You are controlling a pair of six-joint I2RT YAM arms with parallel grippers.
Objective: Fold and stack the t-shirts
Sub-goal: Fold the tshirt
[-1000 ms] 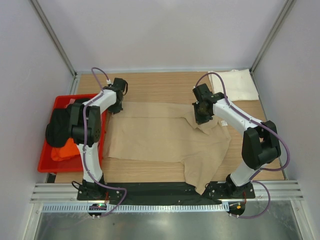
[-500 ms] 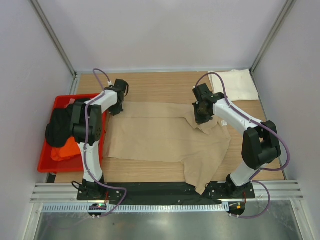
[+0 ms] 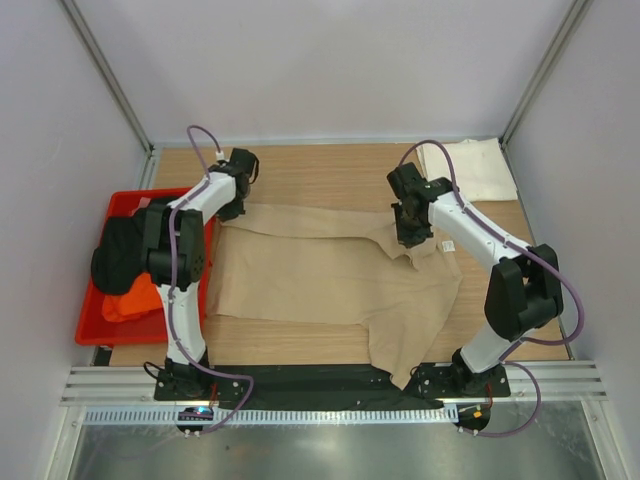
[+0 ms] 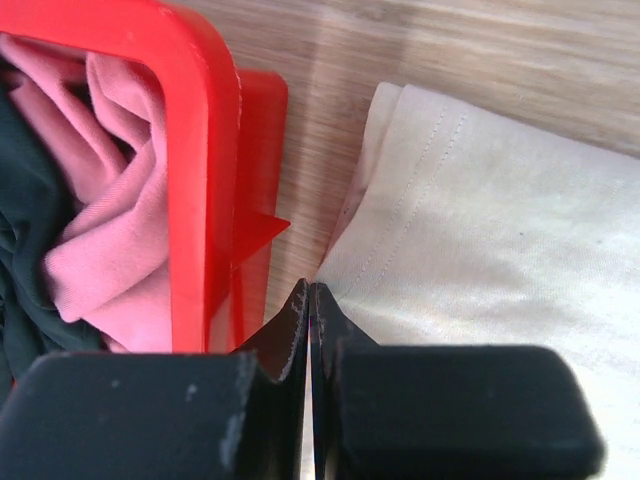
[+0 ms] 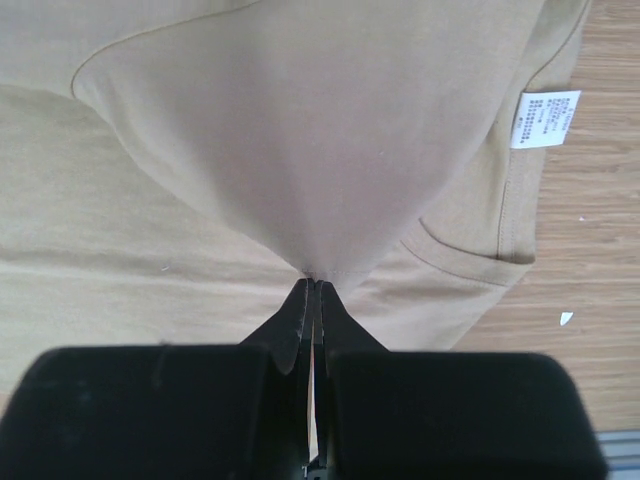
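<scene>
Left jaws have just finished closing; a second back they stood part open by the red bin. Now they are pressed together on the hem corner of the tan t-shirt, just beside the bin's rim. The tips meet right at the cloth edge, so I judge the bite thin.

Right jaws unchanged: shut, pinching up a peak of the same shirt on its side away from the bin, near the white label.

With both far points in hand, I judge the fold can begin.

Shirt lies spread on the wood-grain desk just beside the bin. Cloth is thin, matte and soft, with a double-stitched hem, and drapes in a smooth cone from the right pinch.

Bin is hard glossy plastic with a rounded rim. Inside it sit a crumpled pink shirt, a black shirt and an orange shirt.

Cream-white shirt lies flat, well apart from the bin
</scene>
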